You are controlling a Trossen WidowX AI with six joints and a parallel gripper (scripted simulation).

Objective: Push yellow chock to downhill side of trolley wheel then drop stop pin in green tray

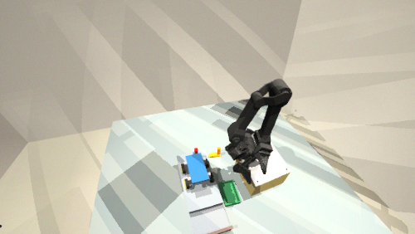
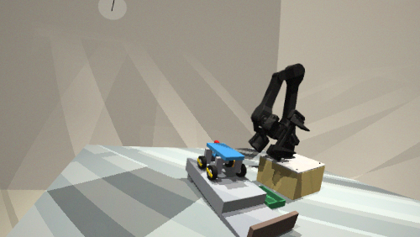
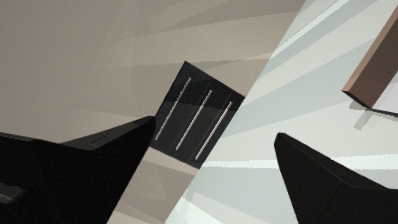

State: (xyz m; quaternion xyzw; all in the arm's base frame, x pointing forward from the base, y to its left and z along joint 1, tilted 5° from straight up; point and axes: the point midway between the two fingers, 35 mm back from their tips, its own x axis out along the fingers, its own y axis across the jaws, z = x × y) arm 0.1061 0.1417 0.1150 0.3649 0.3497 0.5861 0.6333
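The trolley with the blue deck (image 1: 197, 168) (image 2: 225, 151) stands on the upper part of the grey ramp (image 1: 202, 202) (image 2: 241, 194). The red-headed stop pin (image 1: 196, 150) (image 2: 216, 142) shows at its uphill end. The yellow chock (image 1: 213, 155) with its orange handle stands off the ramp, beside the uphill end, in the top view; I cannot make it out in the exterior view. The green tray (image 1: 231, 192) (image 2: 272, 198) lies beside the ramp. My gripper (image 1: 256, 176) (image 2: 301, 144) (image 3: 214, 130) is open with nothing between its fingers, near the arm's mounting box, away from trolley, chock and pin.
The wooden mounting box (image 1: 271, 182) (image 2: 311, 181) with a white top stands to the right of the tray. A brown end board (image 1: 220, 230) (image 2: 273, 225) (image 3: 371, 60) crosses the ramp's low end. A dark panel with three pale lines (image 3: 192, 117) shows in the wrist view.
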